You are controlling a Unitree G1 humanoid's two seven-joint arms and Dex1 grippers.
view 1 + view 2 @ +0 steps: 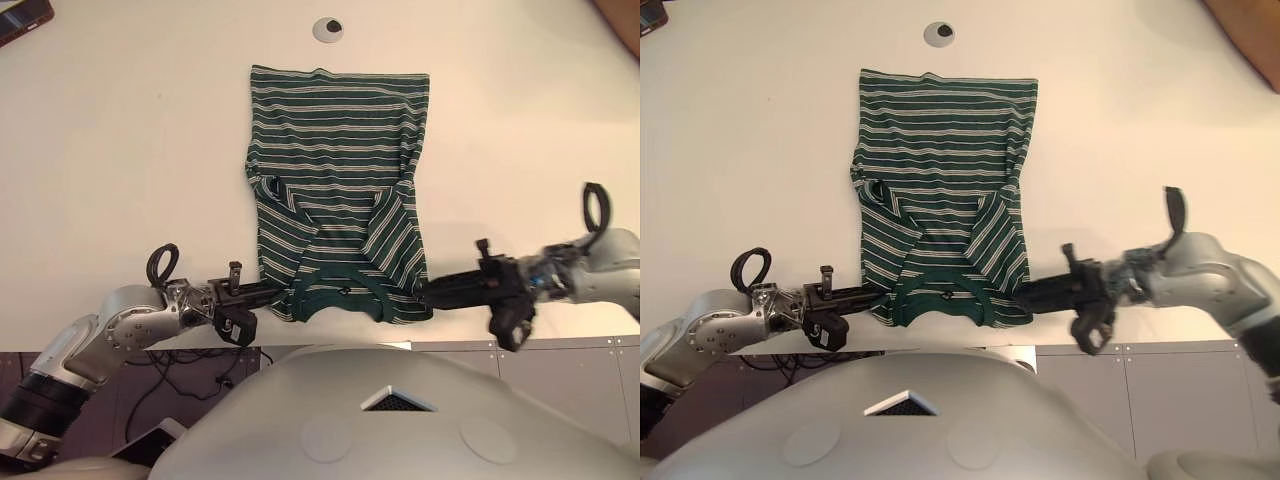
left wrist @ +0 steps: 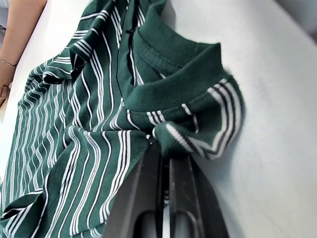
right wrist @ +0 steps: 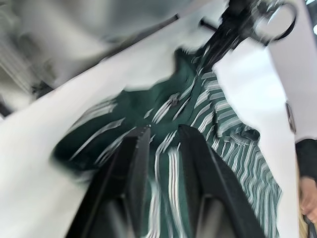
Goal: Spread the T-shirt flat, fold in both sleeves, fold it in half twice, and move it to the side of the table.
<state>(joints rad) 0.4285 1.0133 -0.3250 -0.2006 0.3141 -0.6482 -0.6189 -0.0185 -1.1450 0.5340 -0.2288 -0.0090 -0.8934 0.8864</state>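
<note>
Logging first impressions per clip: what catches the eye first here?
A green striped shirt lies on the white table, sleeves folded in, collar toward the robot. The left pincer is shut on its near left corner; the right pincer sits at the near right corner.

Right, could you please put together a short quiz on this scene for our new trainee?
1. True or false: the T-shirt already lies folded in half on the table.
2. Multiple choice: the shirt's collar end lies A) nearest the robot; B) farthest from the robot; C) hanging over the table's left edge.
3. Short answer: what are the fingers of the left gripper shut on?
Key: 1 false, it lies at full length, hem at one end and collar at the other; 2 A; 3 the T-shirt's near-left corner, beside the collar.
</note>
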